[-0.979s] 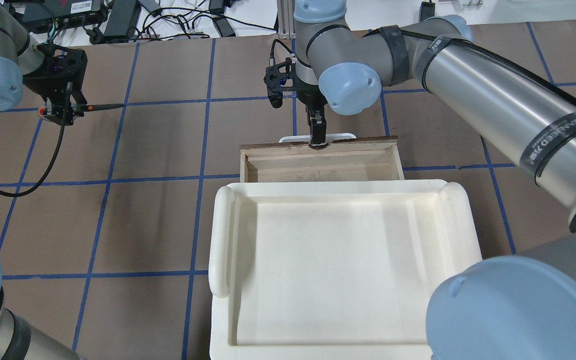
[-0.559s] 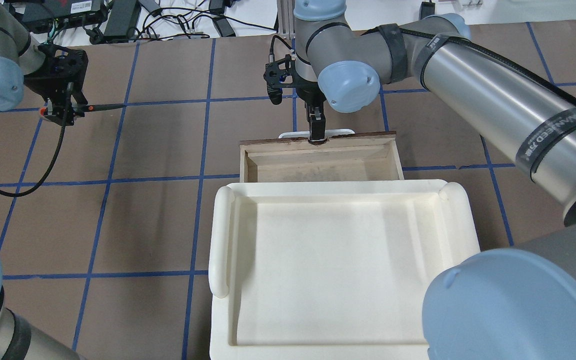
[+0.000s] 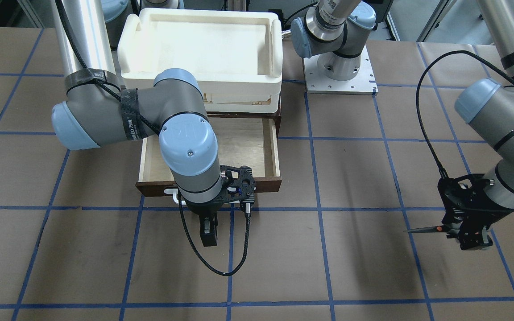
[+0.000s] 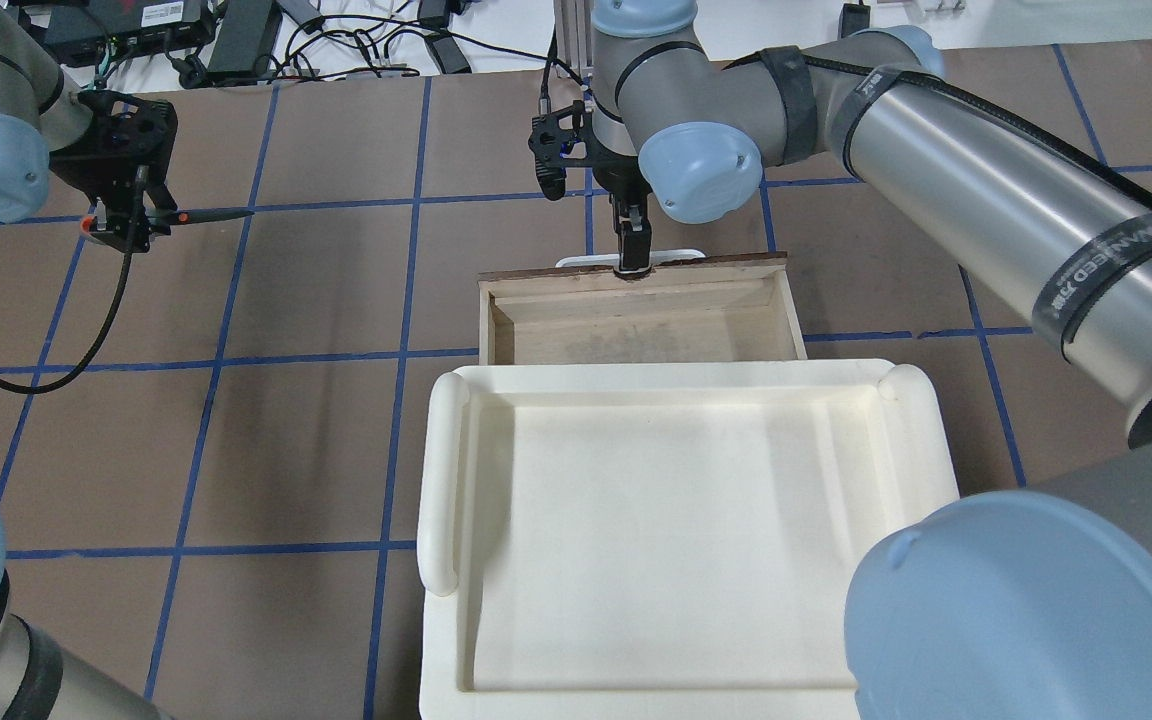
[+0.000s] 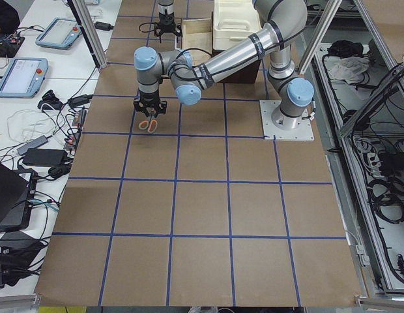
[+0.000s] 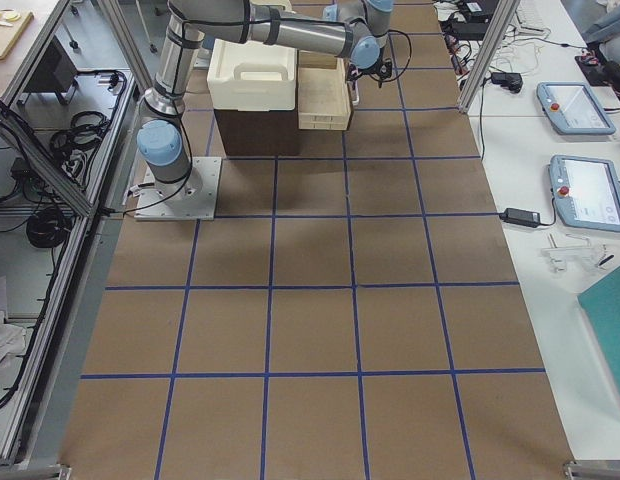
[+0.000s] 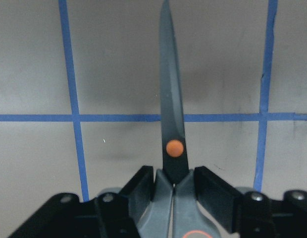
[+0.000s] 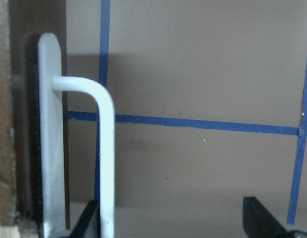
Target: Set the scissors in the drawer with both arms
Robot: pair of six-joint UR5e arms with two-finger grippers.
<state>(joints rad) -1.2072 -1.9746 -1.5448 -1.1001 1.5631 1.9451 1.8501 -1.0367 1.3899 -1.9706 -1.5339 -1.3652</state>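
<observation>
The left gripper [image 7: 174, 182] is pinching the scissors [image 7: 172, 99] just behind the orange pivot, holding them over the table at the drawer's [image 4: 636, 335] 10 o'clock in the overhead view, blades pointing toward 3 o'clock. The right gripper [image 8: 176, 220] is sitting spread around the white handle [image 8: 106, 148] at the open drawer's 12 o'clock edge. The right arm [image 3: 105, 120] is showing blue joint caps [image 3: 177, 132]. The white lettering on its black strap [image 4: 1116, 255] is too small to read surely.

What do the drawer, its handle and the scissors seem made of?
Drawer: wood, dark brown front, pale raw-looking plywood inside with visible grain.
Handle: smooth white bar, painted metal or plastic, unclear which.
Scissors: dark matte blades, probably coated steel; grey handles look plastic.
</observation>
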